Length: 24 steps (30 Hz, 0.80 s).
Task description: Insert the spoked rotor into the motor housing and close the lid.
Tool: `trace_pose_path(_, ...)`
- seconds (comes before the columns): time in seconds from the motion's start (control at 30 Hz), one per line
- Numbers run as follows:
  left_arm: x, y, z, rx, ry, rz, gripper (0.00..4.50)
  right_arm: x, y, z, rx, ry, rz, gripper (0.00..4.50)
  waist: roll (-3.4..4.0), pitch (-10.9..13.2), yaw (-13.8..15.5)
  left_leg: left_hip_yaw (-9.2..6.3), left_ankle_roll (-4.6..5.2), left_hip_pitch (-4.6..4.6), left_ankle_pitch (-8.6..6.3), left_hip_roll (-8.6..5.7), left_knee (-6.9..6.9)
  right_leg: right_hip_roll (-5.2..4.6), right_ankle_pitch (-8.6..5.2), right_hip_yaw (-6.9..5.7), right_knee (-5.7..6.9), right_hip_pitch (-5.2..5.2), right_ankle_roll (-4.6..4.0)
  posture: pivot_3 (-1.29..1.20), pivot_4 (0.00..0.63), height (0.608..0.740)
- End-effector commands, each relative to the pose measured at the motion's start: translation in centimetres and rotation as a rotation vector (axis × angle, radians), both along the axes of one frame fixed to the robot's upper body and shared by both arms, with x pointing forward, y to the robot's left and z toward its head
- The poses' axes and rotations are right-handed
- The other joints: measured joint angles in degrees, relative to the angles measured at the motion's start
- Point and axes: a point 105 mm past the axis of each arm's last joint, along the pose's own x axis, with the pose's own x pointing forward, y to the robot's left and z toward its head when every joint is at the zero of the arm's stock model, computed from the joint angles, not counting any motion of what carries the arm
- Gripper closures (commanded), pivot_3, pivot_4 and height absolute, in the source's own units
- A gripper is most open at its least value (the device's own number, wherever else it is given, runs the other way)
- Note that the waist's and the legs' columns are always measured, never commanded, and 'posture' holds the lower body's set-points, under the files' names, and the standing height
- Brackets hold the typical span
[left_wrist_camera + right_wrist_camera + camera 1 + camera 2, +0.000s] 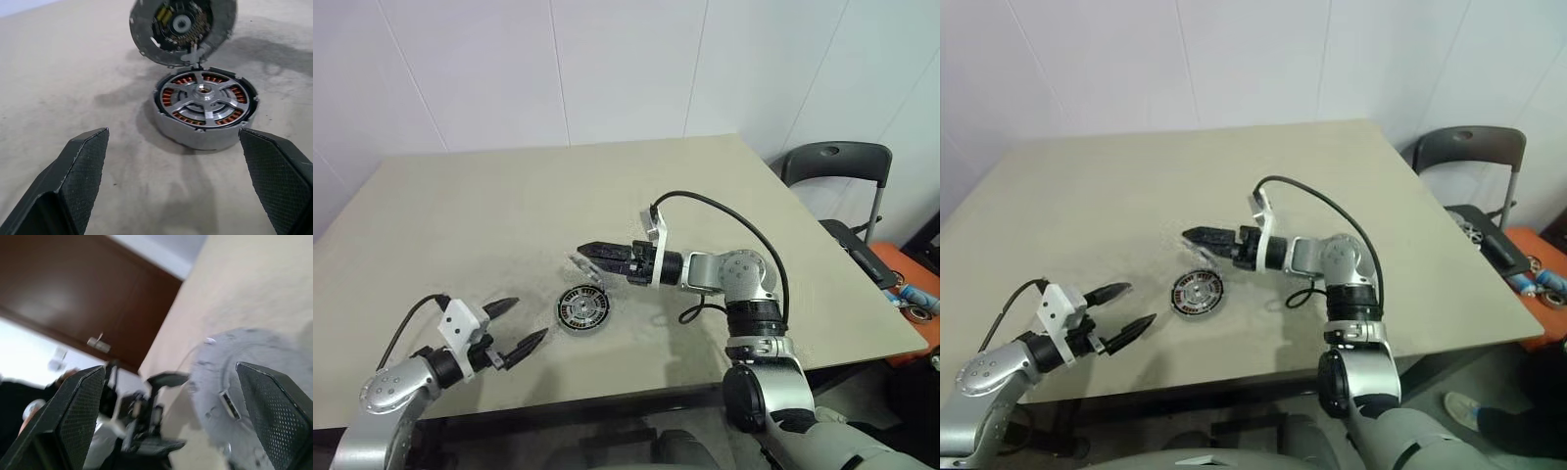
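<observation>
Left gripper sits open near the table edge. Just past it is the housing, grey with copper windings, rotor spokes showing inside. Right behind, the lid looks loose and tilted by the open right gripper.

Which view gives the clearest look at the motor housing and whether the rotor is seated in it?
The left wrist view: the motor housing sits close and central, copper windings and silver spokes visible inside its rim. Both eye views show it small on the table, between the grippers. The right wrist view gives no clear look at it.
</observation>
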Motion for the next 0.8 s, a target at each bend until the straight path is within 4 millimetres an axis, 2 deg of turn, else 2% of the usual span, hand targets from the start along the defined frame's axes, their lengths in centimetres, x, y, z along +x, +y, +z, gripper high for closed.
trace_pose_path(0.03, 0.1, 0.5, 0.9, 0.008, -0.041, 0.004, 0.00, -0.7, 0.0, 1.9, 0.039, -0.071, 0.046, 0.04, 0.00, 0.00, 0.01, 0.00, 0.00, 0.00, 0.00, 0.00, 0.00, 0.00, 0.00, 0.00, 0.00, 0.00, 0.00, 0.00, 0.000, 0.740)
trace_pose_path(0.37, -0.2, 0.3, 0.8, 0.005, -0.036, 0.002, 0.00, -0.8, 0.0, 1.7, -0.055, -0.172, 0.055, 0.04, 0.00, 0.00, 0.01, 0.00, 0.00, -0.02, 0.00, 0.00, -0.01, 0.00, 0.00, -0.01, -0.01, -0.02, 0.00, 0.00, 0.000, 0.740)
trace_pose_path(0.63, -0.4, 0.1, 0.6, 0.001, -0.028, -0.007, 0.00, -0.1, 0.2, 1.3, -0.224, -0.496, 0.034, 0.04, -0.01, 0.01, 0.00, 0.00, 0.00, -0.02, 0.00, 0.00, -0.01, 0.01, -0.01, -0.01, -0.03, -0.02, 0.01, 0.00, 0.000, 0.740)
trace_pose_path(0.8, -0.5, 0.0, 0.6, -0.002, -0.023, -0.008, 0.00, 0.2, 0.8, 0.1, -0.366, -0.677, 0.051, 0.04, -0.02, 0.01, 0.03, 0.00, 0.00, -0.02, 0.00, 0.00, -0.01, 0.01, -0.01, -0.02, -0.04, -0.03, 0.01, 0.00, 0.000, 0.740)
